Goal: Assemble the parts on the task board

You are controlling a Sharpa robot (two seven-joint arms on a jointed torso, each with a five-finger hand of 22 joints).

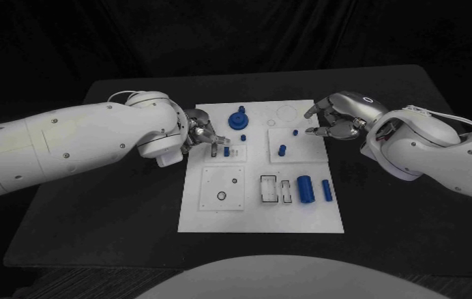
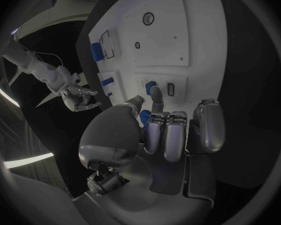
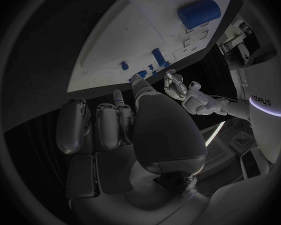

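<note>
The white task board (image 1: 260,210) lies mid-table. On it stand a blue knob (image 1: 238,120), a blue peg (image 1: 282,150), a small blue stub (image 1: 295,133), a blue cylinder (image 1: 306,189) and a slim blue bar (image 1: 327,190). My left hand (image 1: 202,135) hovers at the board's left edge. Its thumb and forefinger are held close together and reach toward a small blue piece (image 1: 226,151) (image 2: 150,86), with nothing seen between them. My right hand (image 1: 329,120) (image 3: 134,120) hangs by the board's far right edge with its fingers curved. A blue speck (image 3: 119,100) sits by one fingertip; it is not held.
A square plate with a round hole (image 1: 222,188) and two dark-framed slots (image 1: 267,188) lie on the board's near half. Black table (image 1: 108,196) surrounds the board on all sides. Both white forearms slant in over the table's sides.
</note>
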